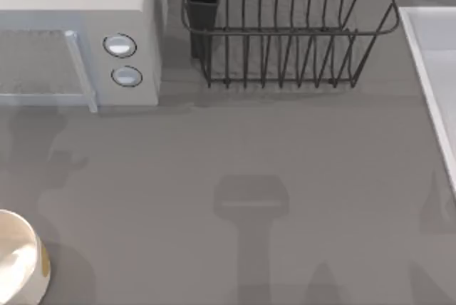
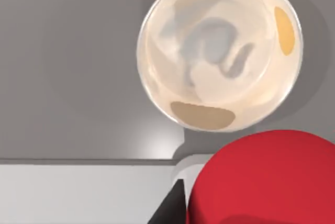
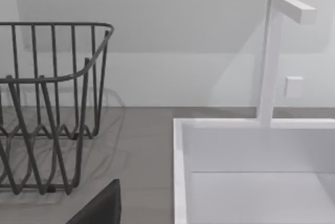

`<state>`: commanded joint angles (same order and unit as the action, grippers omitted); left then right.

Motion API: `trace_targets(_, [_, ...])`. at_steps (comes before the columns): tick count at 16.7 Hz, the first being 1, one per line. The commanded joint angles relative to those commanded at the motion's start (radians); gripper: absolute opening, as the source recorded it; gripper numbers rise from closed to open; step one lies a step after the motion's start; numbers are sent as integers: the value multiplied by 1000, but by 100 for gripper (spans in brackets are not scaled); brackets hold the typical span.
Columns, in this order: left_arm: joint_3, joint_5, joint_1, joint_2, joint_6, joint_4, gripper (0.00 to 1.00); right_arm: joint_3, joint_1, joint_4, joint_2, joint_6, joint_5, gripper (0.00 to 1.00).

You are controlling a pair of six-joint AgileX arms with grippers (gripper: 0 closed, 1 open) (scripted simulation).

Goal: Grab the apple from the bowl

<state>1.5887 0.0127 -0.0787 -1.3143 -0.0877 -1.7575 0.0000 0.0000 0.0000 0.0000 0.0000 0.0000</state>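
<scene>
1. One small smooth bright-red apple (image 2: pixel 267 179) sits right up against your left wrist camera, above the round glossy cream-white bowl (image 2: pixel 220 51), so it's out of the bowl. The left gripper is holding the apple.
2. From the top, that bowl (image 1: pixel 18 262) sits at the grey table's (image 1: pixel 235 155) left edge.
3. Dark wire dish rack (image 1: pixel 285 27) stands at the back, white sink (image 3: pixel 256 171) on the right.

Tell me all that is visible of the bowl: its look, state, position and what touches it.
The bowl is round, glossy and cream-white, with a thick rim and tan-yellow patches on its outer side. It stands upright on the grey table, at the top view's lower left corner, partly cut by the edge. In the left wrist view it lies below the camera and holds nothing; the red apple is outside it, close to the camera.
</scene>
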Motion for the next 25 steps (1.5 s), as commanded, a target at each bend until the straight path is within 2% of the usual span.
trace_targets(4, [-1,-1,-2,-5,0,3,0,0,0,0,0,0,0,100])
trace_targets(7, [48,-2,64,-75,65,26,0,0,0,0,0,0,0,100])
trace_targets(15, [291,-8,486,-600,469,208,0,0,0,0,0,0,0,100])
trace_targets(18, [350,-10,600,-716,582,272,0,0,0,0,0,0,0,100])
trace_targets(25, [357,-10,622,-741,604,291,0,0,0,0,0,0,0,100])
